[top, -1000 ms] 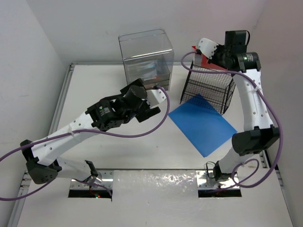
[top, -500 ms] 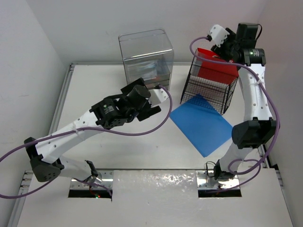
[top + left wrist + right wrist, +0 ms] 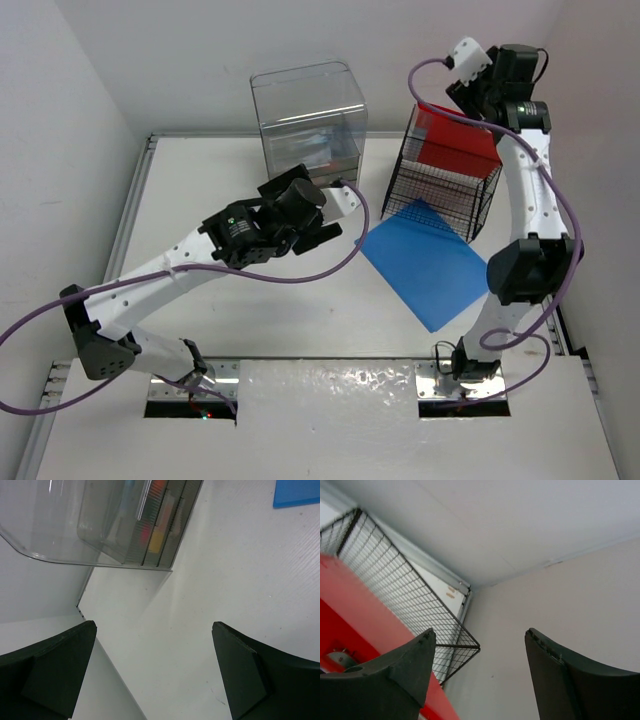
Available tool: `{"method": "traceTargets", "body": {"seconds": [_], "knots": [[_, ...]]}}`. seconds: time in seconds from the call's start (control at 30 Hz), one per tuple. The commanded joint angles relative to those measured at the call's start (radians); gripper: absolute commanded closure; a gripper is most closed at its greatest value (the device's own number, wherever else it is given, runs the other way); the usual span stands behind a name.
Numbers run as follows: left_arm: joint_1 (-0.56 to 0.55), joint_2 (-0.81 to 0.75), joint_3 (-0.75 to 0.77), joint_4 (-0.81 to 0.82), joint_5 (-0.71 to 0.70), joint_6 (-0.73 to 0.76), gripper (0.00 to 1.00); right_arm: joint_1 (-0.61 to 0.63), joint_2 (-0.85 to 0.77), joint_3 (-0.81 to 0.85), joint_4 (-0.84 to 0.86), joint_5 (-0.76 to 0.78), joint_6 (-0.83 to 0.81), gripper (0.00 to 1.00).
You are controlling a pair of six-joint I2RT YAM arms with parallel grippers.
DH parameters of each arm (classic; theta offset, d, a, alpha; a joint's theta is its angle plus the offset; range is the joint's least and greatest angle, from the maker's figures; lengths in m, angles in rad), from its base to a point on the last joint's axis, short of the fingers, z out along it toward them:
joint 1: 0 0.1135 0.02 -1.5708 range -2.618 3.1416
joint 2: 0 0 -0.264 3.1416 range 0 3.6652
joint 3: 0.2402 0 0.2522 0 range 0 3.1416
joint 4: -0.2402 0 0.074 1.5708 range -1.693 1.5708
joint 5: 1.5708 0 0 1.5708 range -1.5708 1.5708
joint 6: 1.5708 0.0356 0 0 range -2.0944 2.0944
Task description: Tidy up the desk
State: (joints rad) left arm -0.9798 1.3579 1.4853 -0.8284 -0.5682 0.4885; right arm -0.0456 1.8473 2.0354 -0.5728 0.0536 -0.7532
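Sitting upright in the wire basket at the far right of the desk is a red folder — that bit is looking done. A blue folder is lying flat on the desk right by the basket, waiting its turn. The right jaws are hanging above the basket, apart and holding nothing. The left jaws are gaping wide near the clear box — holding nothing too.

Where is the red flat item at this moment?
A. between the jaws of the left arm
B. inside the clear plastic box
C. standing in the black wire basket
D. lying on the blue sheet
C: the red flat item stands inside the black wire basket at the far right of the desk.
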Motion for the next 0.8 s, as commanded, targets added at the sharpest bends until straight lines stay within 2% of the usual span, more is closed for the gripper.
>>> {"method": "traceTargets", "body": {"seconds": [0.0,0.03,0.1,0.13,0.17,0.2,0.27,0.3,0.33,0.4,0.53,0.63,0.77], "knots": [[0.013,-0.005,0.038,0.020,-0.022,-0.018,0.00,-0.002,-0.202,-0.020,0.177,0.028,0.219,0.30],[0.013,-0.006,0.035,0.023,-0.022,-0.021,0.00,-0.002,-0.241,-0.046,0.191,0.026,0.257,0.30],[0.021,-0.008,0.021,0.037,-0.018,-0.028,0.00,-0.002,-0.327,-0.180,0.205,-0.017,0.377,0.41],[0.027,-0.009,0.014,0.044,-0.012,-0.030,0.00,0.000,-0.418,-0.240,0.237,-0.040,0.415,0.48],[0.032,-0.009,0.006,0.052,0.001,-0.036,0.00,0.000,-0.463,-0.391,0.266,-0.079,0.458,0.65],[0.035,-0.008,-0.017,0.072,0.008,-0.037,0.00,0.000,-0.505,-0.473,0.299,-0.098,0.541,0.73],[0.046,-0.008,-0.045,0.097,0.036,-0.047,0.00,0.006,-0.603,-0.673,0.396,-0.127,0.615,0.86],[0.055,-0.008,-0.069,0.116,0.045,-0.051,0.00,0.015,-0.623,-0.723,0.410,-0.142,0.676,0.95],[0.059,-0.008,-0.082,0.126,0.053,-0.051,0.00,0.021,-0.638,-0.762,0.407,-0.143,0.701,1.00],[0.078,-0.008,-0.109,0.149,0.067,-0.056,0.00,0.030,-0.689,-0.877,0.418,-0.132,0.806,1.00],[0.124,-0.003,-0.146,0.183,0.109,-0.057,0.00,0.093,-0.738,-1.082,0.490,-0.118,0.880,1.00],[0.150,0.006,-0.166,0.202,0.120,-0.050,0.00,0.098,-0.642,-1.054,0.446,-0.074,0.867,1.00],[0.162,0.020,-0.171,0.210,0.113,-0.045,0.00,0.096,-0.472,-0.884,0.462,-0.032,0.813,1.00]]}}
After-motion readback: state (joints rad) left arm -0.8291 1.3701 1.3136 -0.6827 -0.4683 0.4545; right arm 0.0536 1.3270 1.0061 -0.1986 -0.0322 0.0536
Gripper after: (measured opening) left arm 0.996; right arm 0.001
